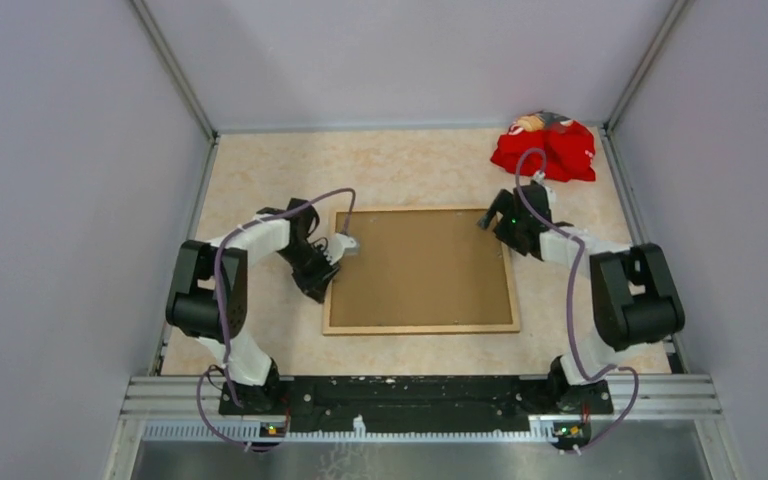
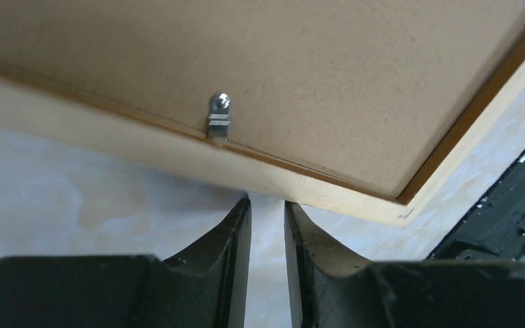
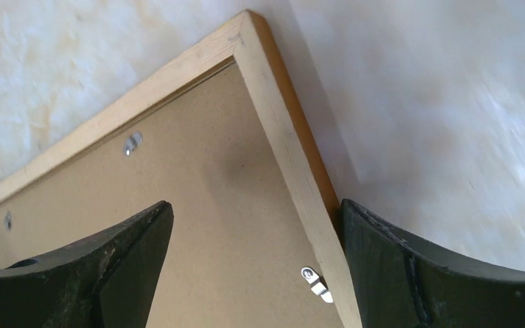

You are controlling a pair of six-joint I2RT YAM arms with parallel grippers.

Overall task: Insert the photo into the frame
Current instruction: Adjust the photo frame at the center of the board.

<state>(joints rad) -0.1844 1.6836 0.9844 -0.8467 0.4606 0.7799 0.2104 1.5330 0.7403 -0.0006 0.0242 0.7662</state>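
Observation:
The frame (image 1: 420, 327) lies back side up in the middle of the table, its pale wood rails around a plain brown backing board (image 1: 420, 265). The photo is hidden. My left gripper (image 1: 326, 283) is at the frame's left rail (image 2: 178, 147); its jaws are open by a narrow gap with only table between them, and the tips (image 2: 268, 203) reach the rail's outer edge. My right gripper (image 1: 500, 222) is open wide near the far right corner, with one finger over the board (image 3: 212, 205) and the other outside the right rail (image 3: 280, 143).
Small metal turn clips (image 2: 219, 119) (image 3: 314, 283) sit on the board's edges along the rails. A crumpled red bag (image 1: 545, 147) lies at the back right. Grey walls enclose the table on three sides, and the black base rail (image 1: 410, 390) runs along the near edge.

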